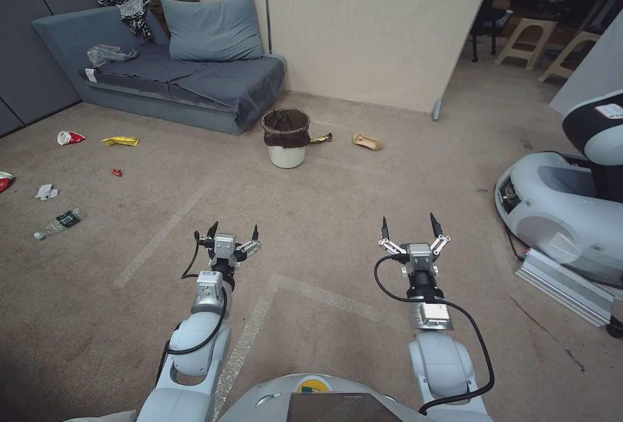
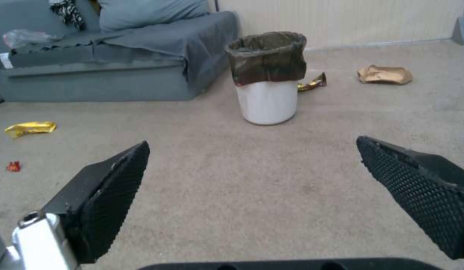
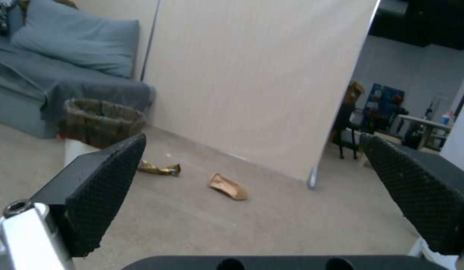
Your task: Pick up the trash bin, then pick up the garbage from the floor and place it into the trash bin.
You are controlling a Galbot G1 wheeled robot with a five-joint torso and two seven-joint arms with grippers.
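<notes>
- Carpeted floor (image 1: 337,214), sofa (image 1: 195,78) beyond both end effectors.
- Trash bin (image 1: 286,138): upright, well ahead of left end effector (image 1: 233,232), between both.
- Left and right end effector (image 1: 410,226): fingers apart, empty.
- Garbage (image 1: 119,141): scattered far left; the light bin may tip under an off-centre grasp.

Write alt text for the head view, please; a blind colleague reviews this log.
Both grippers, left and right, hover open and empty over beige carpet, short of the trash bin standing beside a grey sofa. Litter lies around: a tan paper bag right of the bin, a yellow wrapper and bottle far left.
</notes>
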